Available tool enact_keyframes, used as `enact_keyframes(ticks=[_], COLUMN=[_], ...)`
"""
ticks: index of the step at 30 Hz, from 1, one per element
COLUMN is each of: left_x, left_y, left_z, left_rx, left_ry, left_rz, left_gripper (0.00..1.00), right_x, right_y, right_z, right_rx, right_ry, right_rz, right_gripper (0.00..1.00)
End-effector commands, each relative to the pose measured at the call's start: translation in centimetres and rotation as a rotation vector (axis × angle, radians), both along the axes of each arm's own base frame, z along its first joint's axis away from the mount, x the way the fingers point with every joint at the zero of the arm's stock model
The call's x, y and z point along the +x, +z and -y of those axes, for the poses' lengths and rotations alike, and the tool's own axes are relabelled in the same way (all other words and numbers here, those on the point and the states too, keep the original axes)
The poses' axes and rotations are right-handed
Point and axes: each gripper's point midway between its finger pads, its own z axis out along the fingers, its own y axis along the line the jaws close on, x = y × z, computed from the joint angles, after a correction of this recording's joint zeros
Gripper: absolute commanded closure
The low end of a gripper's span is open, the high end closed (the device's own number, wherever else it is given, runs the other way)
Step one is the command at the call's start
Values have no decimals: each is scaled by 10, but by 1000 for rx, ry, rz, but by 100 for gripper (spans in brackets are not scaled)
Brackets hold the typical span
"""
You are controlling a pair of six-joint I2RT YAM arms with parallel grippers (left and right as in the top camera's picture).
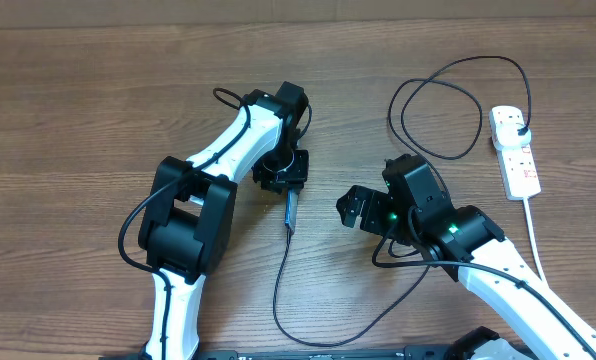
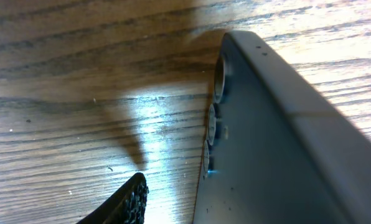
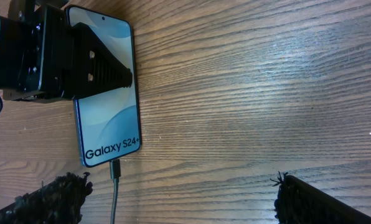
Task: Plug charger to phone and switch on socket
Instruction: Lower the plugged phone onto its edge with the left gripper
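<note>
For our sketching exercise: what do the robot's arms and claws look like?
The left arm and right arm share white links, black joint housings and thin black looping cables. Green lights glow on the right arm. The left claw and right claw are black, with rough-textured fingertips.

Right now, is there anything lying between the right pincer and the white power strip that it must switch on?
Only the black charger cable: its loop lies on the table between the open right pincer and the power strip, slightly to the far side of the straight line. Nothing else is visible there.
</note>
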Motion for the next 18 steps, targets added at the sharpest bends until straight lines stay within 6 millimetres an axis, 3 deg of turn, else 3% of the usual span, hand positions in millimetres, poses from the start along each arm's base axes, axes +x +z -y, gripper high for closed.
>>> enact_keyframes(ticks=[1, 5, 9, 13, 15, 17, 18], left_x=[0, 3, 4, 5, 4, 4, 4], left_y=[4, 3, 3, 3, 3, 3, 3], left_z=[3, 5, 5, 6, 5, 6, 5], left_rx=[-5, -11, -13, -14, -14, -14, -14], left_ry=[7, 7, 7, 7, 7, 7, 7], left_rz=[9, 22, 27, 28, 27, 27, 27], left_gripper=[60, 58, 49, 76, 82, 80, 74], right_x=[5, 5, 5, 5, 5, 5, 5], right_y=[5, 5, 5, 5, 5, 5, 5], right_z=[0, 0, 0, 0, 0, 0, 0], right_rx=[-2, -2, -2, -2, -2, -2, -2], right_ry=[-1, -1, -1, -1, -1, -1, -1], right_rz=[20, 20, 20, 20, 20, 20, 20], right_gripper=[0, 0, 0, 0, 0, 0, 0])
